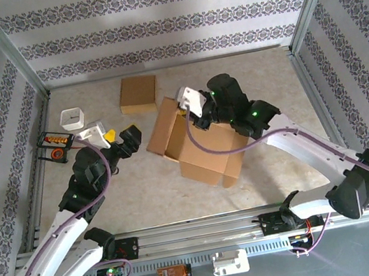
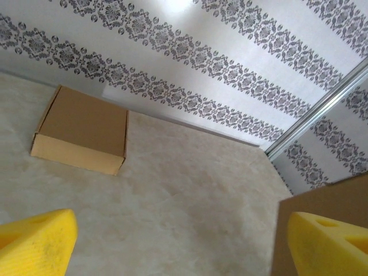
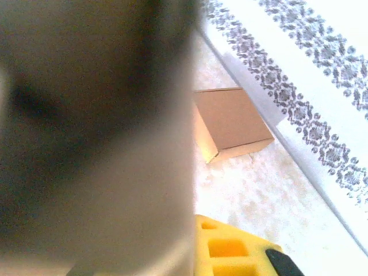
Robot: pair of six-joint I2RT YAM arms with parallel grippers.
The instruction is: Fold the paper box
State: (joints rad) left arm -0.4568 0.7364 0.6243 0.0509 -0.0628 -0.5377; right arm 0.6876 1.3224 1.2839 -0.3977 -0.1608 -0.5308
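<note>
Two hands: my left hand (image 1: 127,135) gapes wide, holding nothing, just left of the paper box (image 1: 204,150) mid-tabletop (image 1: 144,194). My right hand (image 1: 186,113) meets its upper flap; blurred cardboard hides the grip, so I cannot tell.

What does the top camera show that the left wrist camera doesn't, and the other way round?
Top, not left wrist: the right gripper at a flap of the open cardboard box, a white container and an orange-and-black device. Left wrist, not top: a close-up of the left gripper, yellow fingers spread wide. Both: the closed flat box and part of the open box.
</note>
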